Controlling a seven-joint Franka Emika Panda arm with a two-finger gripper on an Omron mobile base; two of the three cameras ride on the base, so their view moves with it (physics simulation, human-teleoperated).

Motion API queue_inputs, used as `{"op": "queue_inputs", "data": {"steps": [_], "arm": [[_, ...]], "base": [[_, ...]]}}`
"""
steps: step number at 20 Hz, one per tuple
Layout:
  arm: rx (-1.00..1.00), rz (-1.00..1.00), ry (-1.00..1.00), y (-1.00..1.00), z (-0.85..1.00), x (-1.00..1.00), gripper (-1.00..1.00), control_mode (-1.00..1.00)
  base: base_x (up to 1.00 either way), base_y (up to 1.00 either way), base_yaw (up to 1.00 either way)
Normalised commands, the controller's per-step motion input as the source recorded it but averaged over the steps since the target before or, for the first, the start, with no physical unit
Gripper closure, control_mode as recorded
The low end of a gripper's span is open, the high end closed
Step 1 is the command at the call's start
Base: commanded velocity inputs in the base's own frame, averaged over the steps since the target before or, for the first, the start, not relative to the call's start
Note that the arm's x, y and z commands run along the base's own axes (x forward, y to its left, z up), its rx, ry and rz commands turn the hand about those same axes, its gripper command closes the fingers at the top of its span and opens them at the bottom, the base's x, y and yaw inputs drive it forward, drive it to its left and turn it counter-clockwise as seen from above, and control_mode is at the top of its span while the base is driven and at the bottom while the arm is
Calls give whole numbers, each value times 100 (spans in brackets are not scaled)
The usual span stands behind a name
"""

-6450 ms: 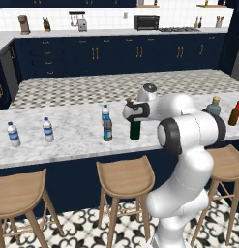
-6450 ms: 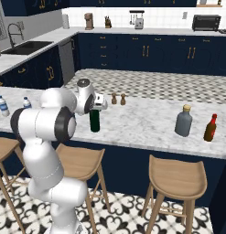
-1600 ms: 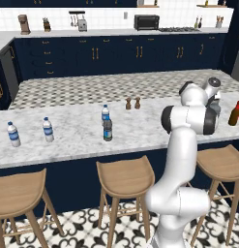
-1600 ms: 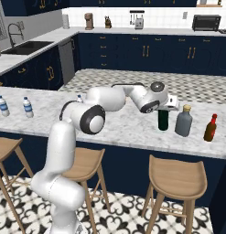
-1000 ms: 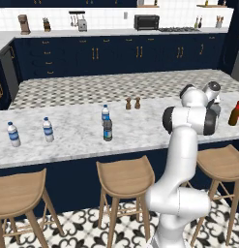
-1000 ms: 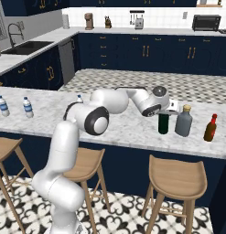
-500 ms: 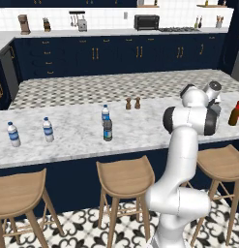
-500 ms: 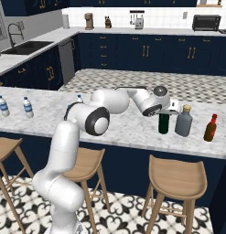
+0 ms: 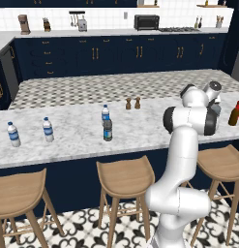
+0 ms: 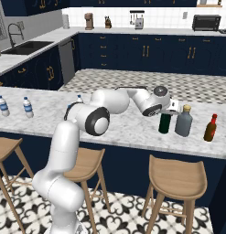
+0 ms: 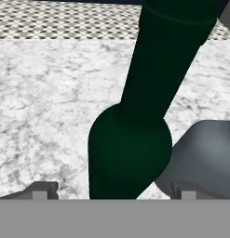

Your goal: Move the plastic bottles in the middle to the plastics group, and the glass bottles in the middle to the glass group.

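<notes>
Dark green glass, the wine bottle point(image 10: 164, 123) stands on the counter point(image 10: 128, 130) just beside the squat grey-blue bottle point(image 10: 184, 122). Your gripper point(image 11: 109, 188) straddles it with the jaws spread wide, clear of the glass. Pull away crookedly and a finger could tip it into that neighbour.

Green bottle point(image 10: 164, 123) is mostly behind the hand in the right base view, only its lower body pokes out. In the hand view its top and base run off the edges, and the grey-blue bottle point(image 11: 205, 155) beside it is just a cropped curved chunk. From the left base view that grey-blue one point(image 9: 216, 107) is nearly all tucked behind the arm. Labels on the small bottles point(image 9: 47, 129) are too tiny to read.
</notes>
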Motion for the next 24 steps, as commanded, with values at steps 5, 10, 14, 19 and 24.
{"op": "queue_inputs", "data": {"steps": [5,10,14,19,24], "arm": [[0,0,0,0,0,0,-100,-100],[0,-2,0,0,0,-2,-100,-100],[0,-4,-1,21,0,-39,-100,-100],[0,-10,-7,34,13,-64,-100,-100],[0,-9,-5,52,21,-53,-100,-100]], "base": [[0,0,0],[0,0,0],[0,0,0],[0,0,0],[0,0,0]]}}
